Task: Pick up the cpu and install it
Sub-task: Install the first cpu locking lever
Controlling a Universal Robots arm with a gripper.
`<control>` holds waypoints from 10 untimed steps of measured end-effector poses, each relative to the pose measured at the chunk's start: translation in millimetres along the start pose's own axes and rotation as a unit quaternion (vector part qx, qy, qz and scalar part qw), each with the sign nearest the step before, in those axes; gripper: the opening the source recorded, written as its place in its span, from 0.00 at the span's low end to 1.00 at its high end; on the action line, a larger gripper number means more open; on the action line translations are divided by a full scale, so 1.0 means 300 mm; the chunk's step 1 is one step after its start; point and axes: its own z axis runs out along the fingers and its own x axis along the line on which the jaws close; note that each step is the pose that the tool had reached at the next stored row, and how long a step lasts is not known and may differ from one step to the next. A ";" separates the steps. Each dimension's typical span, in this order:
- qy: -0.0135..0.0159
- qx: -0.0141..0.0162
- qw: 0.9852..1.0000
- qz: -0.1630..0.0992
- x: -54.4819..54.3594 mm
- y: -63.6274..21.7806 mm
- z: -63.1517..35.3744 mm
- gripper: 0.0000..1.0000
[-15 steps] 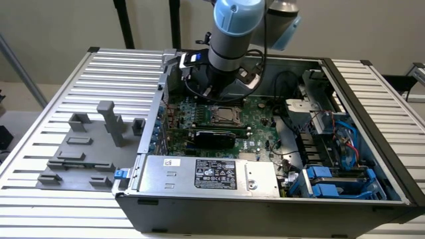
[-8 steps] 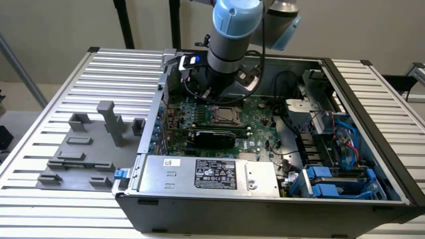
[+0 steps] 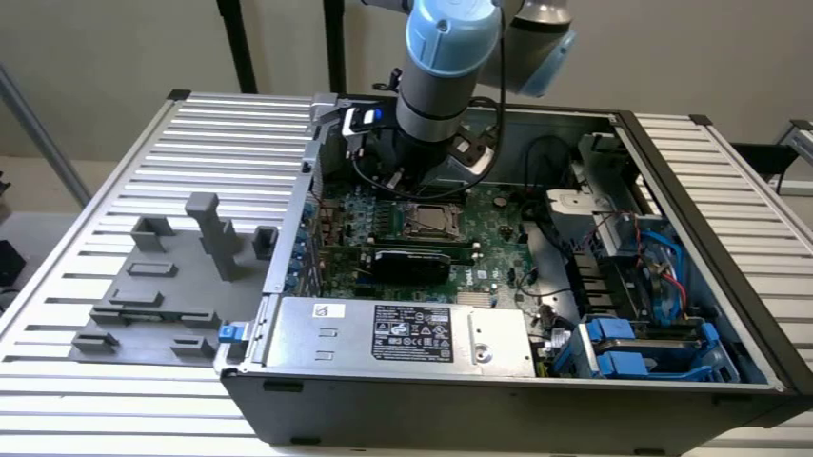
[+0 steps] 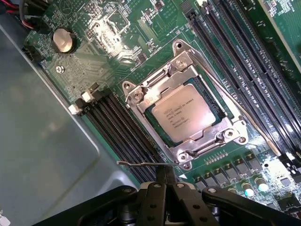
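The small flat square cpu (image 4: 185, 114) with its pale silver-grey metal top lies flat inside the shiny silver metal socket frame (image 4: 157, 92), which surrounds it on all four sides. Printed lettering shows on the chip's top. The frame is mounted on the green motherboard (image 4: 117, 42) inside the open dark grey computer case (image 3: 508, 400).

The black gripper (image 4: 165, 178) hangs just outside one corner of the socket frame, apart from the cpu. Its two fingers are pressed together with nothing visible between them. A thin metal lever wire (image 4: 141, 164) sticks out from the frame's corner over the memory slots and passes right at the fingertips; whether they touch it cannot be told.

Rows of long black memory slots (image 4: 120, 127) lie on both sides of the socket frame. A round silver coin battery (image 4: 63, 40) sits on the board well away from the frame, beyond one bank of slots.

In the exterior view the pale blue and grey robot arm (image 3: 445, 67) reaches down into the case directly above the socket frame. Grey plastic fixture blocks (image 3: 166, 276) stand outside the case, far from the frame, toward the exterior view's left.
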 end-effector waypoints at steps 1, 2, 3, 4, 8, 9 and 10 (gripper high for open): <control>0.000 0.000 1.000 0.000 0.000 0.000 0.001 0.11; -0.001 0.000 1.000 0.000 0.001 0.000 0.002 0.11; -0.001 -0.001 1.000 0.000 0.001 0.000 0.003 0.11; -0.002 -0.001 1.000 0.000 0.001 0.000 0.004 0.11; -0.003 -0.002 1.000 0.000 0.005 0.003 0.007 0.11; -0.003 -0.002 1.000 0.001 0.007 0.006 0.008 0.11; -0.004 -0.001 1.000 0.001 0.009 0.009 0.008 0.11</control>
